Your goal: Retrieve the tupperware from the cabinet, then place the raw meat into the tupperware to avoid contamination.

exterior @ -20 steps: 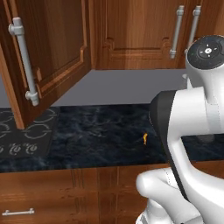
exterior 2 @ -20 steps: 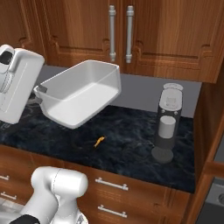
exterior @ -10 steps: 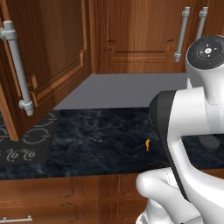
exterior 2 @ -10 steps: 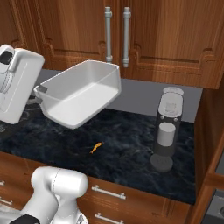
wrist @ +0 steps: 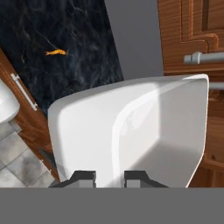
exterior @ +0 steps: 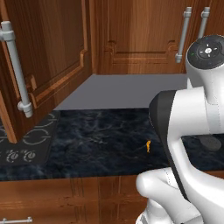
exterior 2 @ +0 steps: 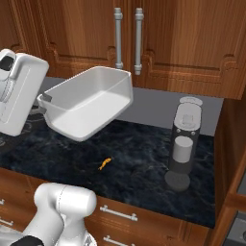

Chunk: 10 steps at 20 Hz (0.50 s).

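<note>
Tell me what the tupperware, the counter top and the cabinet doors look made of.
The tupperware: smooth white plastic by its look, with soft sheen and rounded corners. The counter top: dark polished stone, probably marble or granite, with pale veins. The cabinet doors: reddish-brown wood with visible grain, with grey bar handles that look like brushed metal.

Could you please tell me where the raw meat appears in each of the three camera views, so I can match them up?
Left base view: the raw meat lies right of centre on the dark counter, beside the arm.
Right base view: raw meat lies left of centre, below the tupperware.
Hand view: raw meat at upper left.
Shared landmark: the dark counter.
</note>
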Tool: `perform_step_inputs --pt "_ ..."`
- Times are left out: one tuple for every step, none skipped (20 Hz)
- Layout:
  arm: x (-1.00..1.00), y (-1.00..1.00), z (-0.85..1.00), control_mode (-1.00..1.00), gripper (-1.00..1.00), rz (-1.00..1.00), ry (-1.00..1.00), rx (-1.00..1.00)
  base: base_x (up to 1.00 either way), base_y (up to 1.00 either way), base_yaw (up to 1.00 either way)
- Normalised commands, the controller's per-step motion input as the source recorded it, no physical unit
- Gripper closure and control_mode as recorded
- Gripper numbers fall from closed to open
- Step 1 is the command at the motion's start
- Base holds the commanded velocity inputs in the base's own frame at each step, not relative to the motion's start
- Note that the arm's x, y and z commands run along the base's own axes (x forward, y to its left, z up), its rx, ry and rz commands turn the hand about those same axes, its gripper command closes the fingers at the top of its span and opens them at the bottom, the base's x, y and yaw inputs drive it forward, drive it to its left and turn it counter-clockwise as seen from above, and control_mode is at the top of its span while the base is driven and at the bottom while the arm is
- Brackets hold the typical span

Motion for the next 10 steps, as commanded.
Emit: perform_step_inputs --pt "0.00 0.00 0.00 1.00 1.00 0.00 0.00 0.00 0.09 0.00 0.02" --pt "0.00 0.00 0.00 1.00 1.00 0.00 0.00 0.00 0.10 0.00 0.02" --pt "0.00 0.00 0.00 1.00 1.00 0.00 0.00 0.00 0.09 0.00 0.02" --pt "0.00 0.00 0.00 1.00 1.00 0.00 0.00 0.00 0.07 0.00 0.02" --pt "0.00 0.00 0.00 1.00 1.00 0.00 0.00 0.00 0.05 0.00 0.01" --pt "0.00 0.00 0.00 1.00 1.00 0.00 0.00 0.00 0.04 0.00 0.01" --pt "0.00 0.00 0.00 1.00 1.00 0.00 0.00 0.00 0.00 0.00 0.03" --pt "0.00 0.00 0.00 1.00 1.00 0.00 0.00 0.00 0.00 0.00 0.01" --pt "0.00 0.00 0.00 1.00 1.00 0.00 0.00 0.00 0.00 0.00 0.00" --pt "0.00 0.00 0.00 1.00 1.00 0.00 0.00 0.00 0.00 0.00 0.00"
